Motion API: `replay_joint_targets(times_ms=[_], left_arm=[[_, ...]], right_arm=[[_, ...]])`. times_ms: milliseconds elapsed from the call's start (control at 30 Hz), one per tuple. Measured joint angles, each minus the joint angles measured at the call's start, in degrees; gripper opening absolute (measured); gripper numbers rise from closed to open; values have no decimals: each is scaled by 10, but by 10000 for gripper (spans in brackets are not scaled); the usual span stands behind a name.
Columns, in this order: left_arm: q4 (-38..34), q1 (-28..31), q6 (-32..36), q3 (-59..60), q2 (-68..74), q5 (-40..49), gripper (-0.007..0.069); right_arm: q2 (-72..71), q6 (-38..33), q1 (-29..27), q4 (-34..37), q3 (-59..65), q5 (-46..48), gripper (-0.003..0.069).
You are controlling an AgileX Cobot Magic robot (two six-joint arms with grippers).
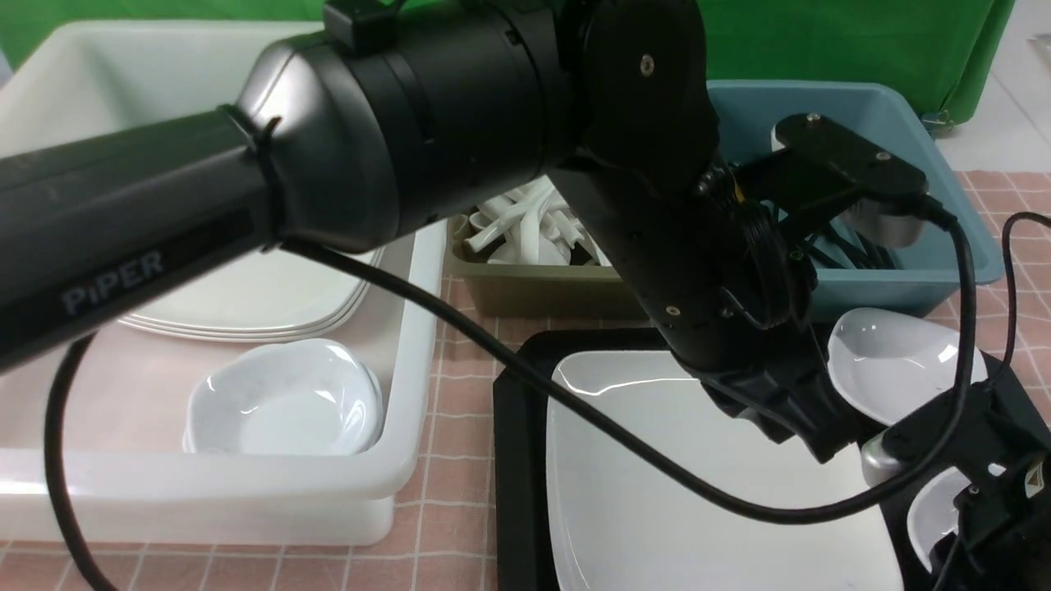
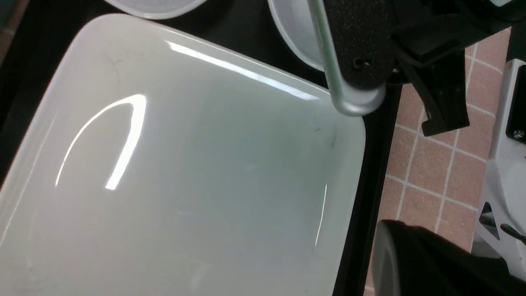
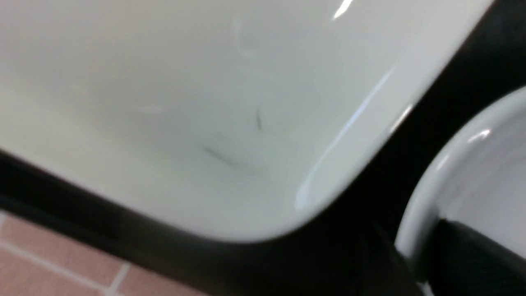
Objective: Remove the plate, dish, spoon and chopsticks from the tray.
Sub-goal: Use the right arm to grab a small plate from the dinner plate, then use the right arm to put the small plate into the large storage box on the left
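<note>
Right gripper [image 1: 954,588] is nearest me, low at the near right corner of the plate [image 1: 698,492]. In its wrist view one dark finger [image 3: 472,263] overlaps the rim of the near bowl [image 1: 932,513]. I cannot tell whether this gripper is released or clenched.

The plate lies on the tray [image 1: 516,460] and fills most of its left part. The tray rests on the pink-checked counter [image 1: 460,345].

The left arm reaches across from the left. Left gripper [image 1: 809,431] hangs over the plate's right side with its fingers shut on nothing.

The far bowl [image 1: 895,361], small and white, stands on the tray's far right, just beside the plate.

Beyond the tray:
- The white tub [image 1: 410,460] at left holds stacked plates [image 1: 246,304] and a white dish [image 1: 283,402].
- The olive tub [image 1: 534,287] holds white spoons [image 1: 525,226].
- The blue tub [image 1: 903,115] is farthest right.
</note>
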Motion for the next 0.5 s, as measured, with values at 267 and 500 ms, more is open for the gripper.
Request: replay_joint_targets(times_ms=[267,500], left_arm=[[6,29,-5,0,-18,-12,-3],[6,149,-25,0,-111,9,-3]], right_arm=[[-99,38,0,13,-115,152,76],[-172,9,-1,145,-259,193,76]])
